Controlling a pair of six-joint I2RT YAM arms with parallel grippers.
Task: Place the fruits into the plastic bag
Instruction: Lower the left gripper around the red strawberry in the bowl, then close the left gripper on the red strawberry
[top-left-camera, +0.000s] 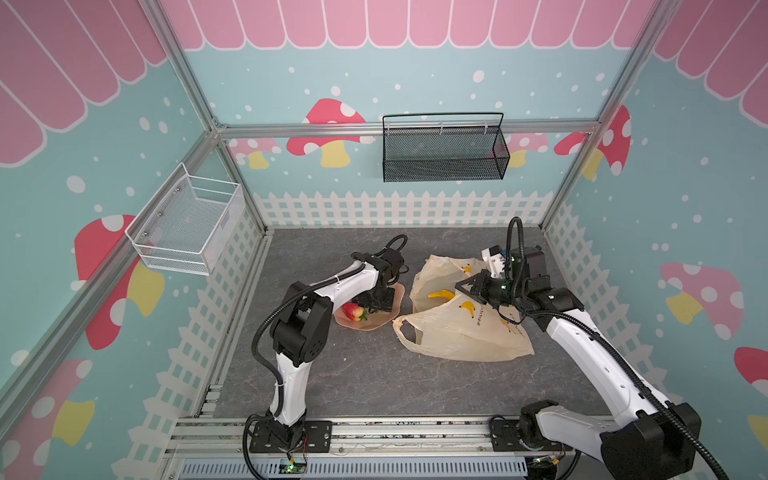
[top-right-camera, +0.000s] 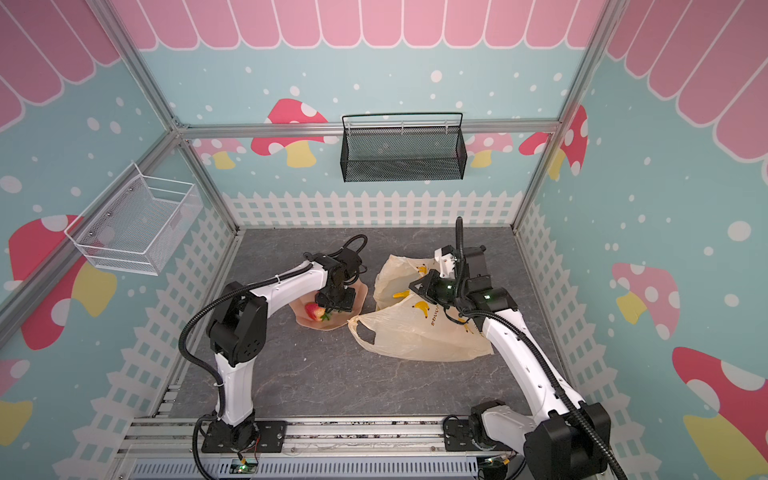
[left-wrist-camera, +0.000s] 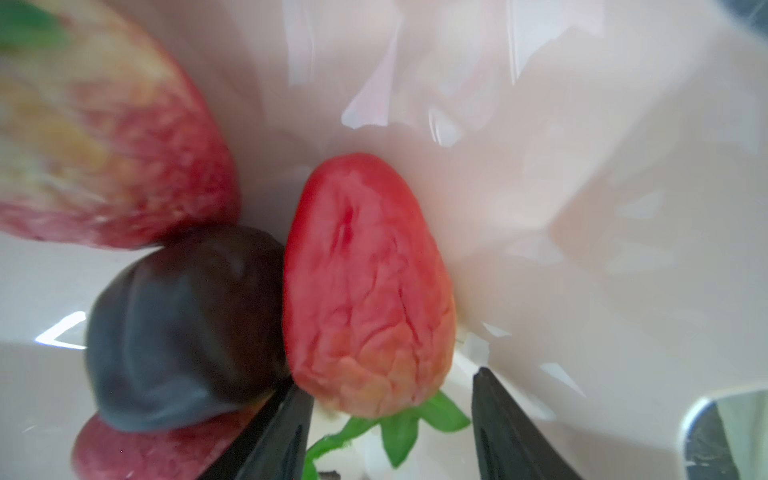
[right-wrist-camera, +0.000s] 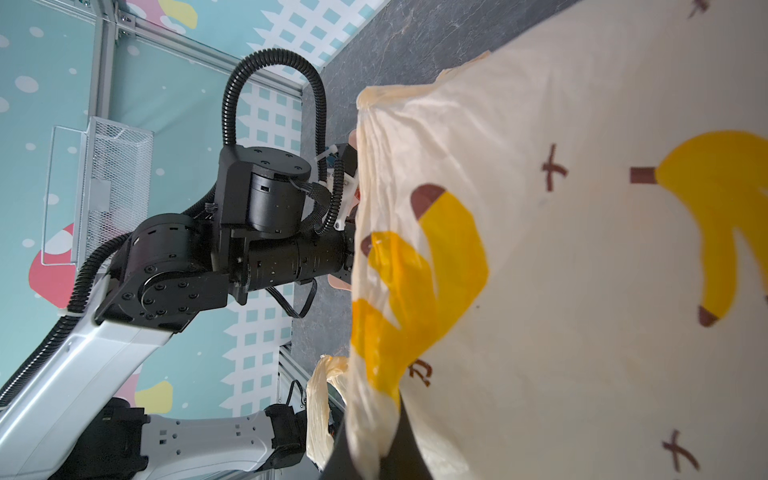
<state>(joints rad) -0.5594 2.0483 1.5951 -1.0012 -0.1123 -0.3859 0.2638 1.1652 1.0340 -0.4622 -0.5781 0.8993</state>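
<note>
A wrinkled red fruit (left-wrist-camera: 365, 286) lies on the glossy peach-pink dish (left-wrist-camera: 602, 199), seen close in the left wrist view with its green leaves toward the camera. A dark piece (left-wrist-camera: 183, 332) touches its side. Beyond that sits a blurred mottled red fruit (left-wrist-camera: 108, 137), and a reddish piece (left-wrist-camera: 141, 453) shows partly under the dark one. The left gripper (left-wrist-camera: 388, 378) straddles the wrinkled red fruit's leafy end with its jaws apart. One finger sits in the crack between that fruit and the dark piece, and the other stands clear of the fruit, so nothing is gripped.

In both top views the dish (top-left-camera: 376, 324) (top-right-camera: 338, 324) lies left of centre on the grey table (top-left-camera: 353, 382) (top-right-camera: 316, 382), with the left gripper (top-left-camera: 374, 306) (top-right-camera: 334, 305) reaching down into it. One strawberry (top-left-camera: 352, 311) (top-right-camera: 314, 311) shows just beside the gripper; which of the wrist view's fruits it is I cannot tell.

Just right of the dish lies the plastic bag (top-left-camera: 457, 338) (top-right-camera: 415, 338), crumpled, with a loop handle toward the lower left. The right gripper (top-left-camera: 460, 286) (top-right-camera: 413, 286) is closed on the bag's upper edge and holds the mouth raised. The right wrist view shows the film pinched between its fingers (right-wrist-camera: 409, 453). A yellow banana (top-left-camera: 441, 294) (top-right-camera: 402, 294) lies inside the mouth.

A black mesh basket (top-left-camera: 444, 156) (top-right-camera: 403, 156) hangs on the back wall at upper centre, and a white wire basket (top-left-camera: 187, 228) (top-right-camera: 133, 226) on the left wall
</note>
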